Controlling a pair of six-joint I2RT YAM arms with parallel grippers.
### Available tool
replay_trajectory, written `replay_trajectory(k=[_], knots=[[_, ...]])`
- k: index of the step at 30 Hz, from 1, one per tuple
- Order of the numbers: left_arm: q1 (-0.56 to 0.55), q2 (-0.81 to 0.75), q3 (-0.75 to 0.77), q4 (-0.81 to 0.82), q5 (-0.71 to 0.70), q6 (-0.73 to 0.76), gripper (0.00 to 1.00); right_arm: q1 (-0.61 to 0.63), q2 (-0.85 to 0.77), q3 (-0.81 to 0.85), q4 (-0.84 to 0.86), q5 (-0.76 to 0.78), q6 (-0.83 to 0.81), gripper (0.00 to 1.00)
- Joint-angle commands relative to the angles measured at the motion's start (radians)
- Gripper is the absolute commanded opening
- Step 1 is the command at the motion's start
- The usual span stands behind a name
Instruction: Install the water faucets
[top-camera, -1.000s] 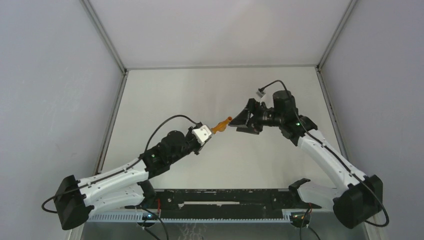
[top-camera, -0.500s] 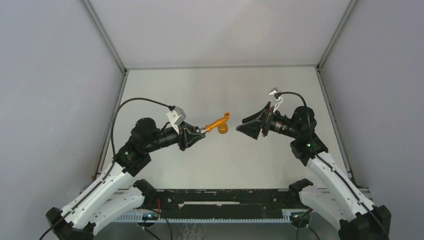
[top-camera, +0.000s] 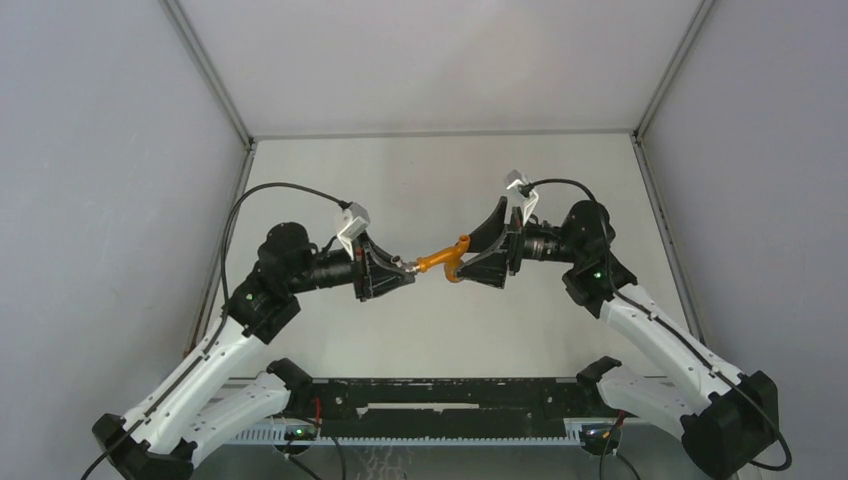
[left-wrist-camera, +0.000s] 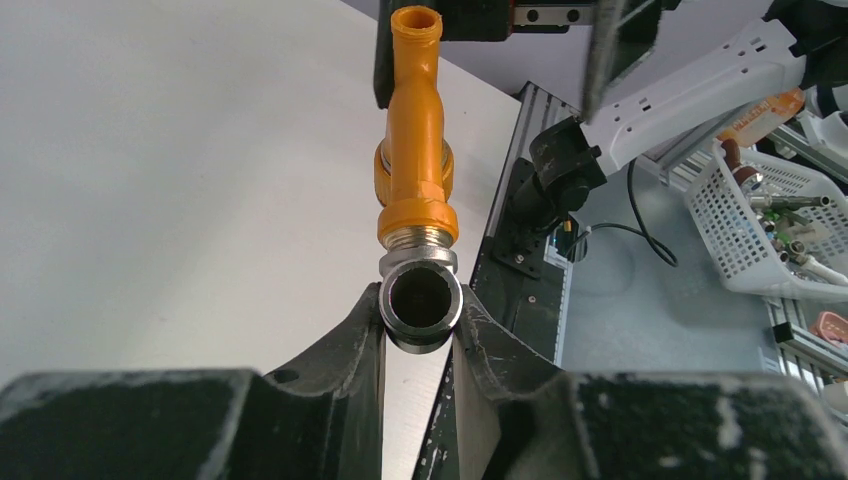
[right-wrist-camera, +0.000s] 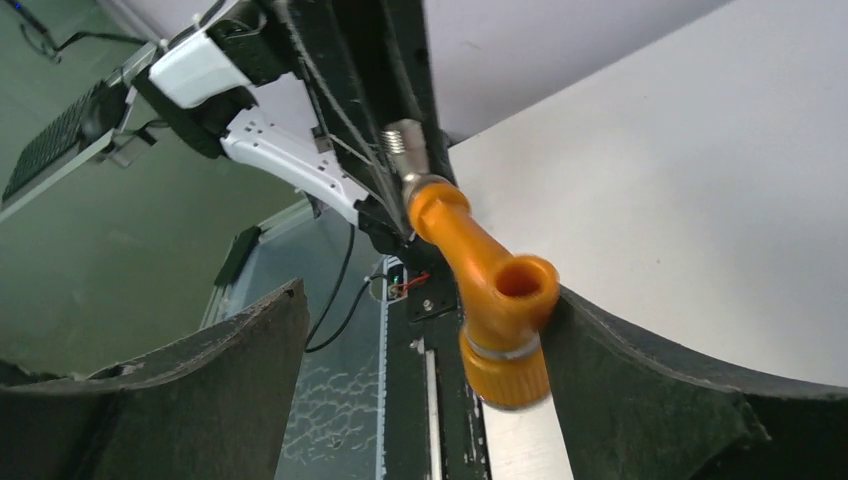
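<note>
Over the white table (top-camera: 440, 170), your left arm (top-camera: 215, 345) and right arm (top-camera: 655, 330) reach inward until their tips nearly meet in the air. Your left end effector (left-wrist-camera: 421, 318) is pinched narrow around its load. It grips by the metal end, probably so that the plastic part stays free for the other side to take. Your right end effector (right-wrist-camera: 425, 310) stands wide, with one finger on each side of the load's far end. Whether either finger touches it, I cannot tell. The orange tap body (left-wrist-camera: 413, 150) hangs between the two, off the table. Its long axis runs from left arm to right arm, with its open orange end toward the right. Its silvery round end (left-wrist-camera: 421, 300) sits between the left fingers.
</note>
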Motion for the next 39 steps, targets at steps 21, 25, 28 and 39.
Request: replay_trajectory(k=[21,25,28,39], knots=[[0.02,-0.079,-0.032,0.131,-0.126,0.035,0.0,0.095,0.091,0.075,0.062,-0.104,0.21,0.64],[0.021,-0.056,-0.028,0.085,-0.186,0.067,0.0,0.111,0.067,0.088,0.042,-0.118,0.247,0.68],[0.019,-0.026,-0.025,0.06,-0.179,0.088,0.0,0.136,0.061,0.115,0.008,-0.115,0.253,0.74],[0.019,0.049,-0.009,-0.013,-0.012,0.121,0.0,0.145,0.08,0.213,-0.082,0.051,0.143,0.87]])
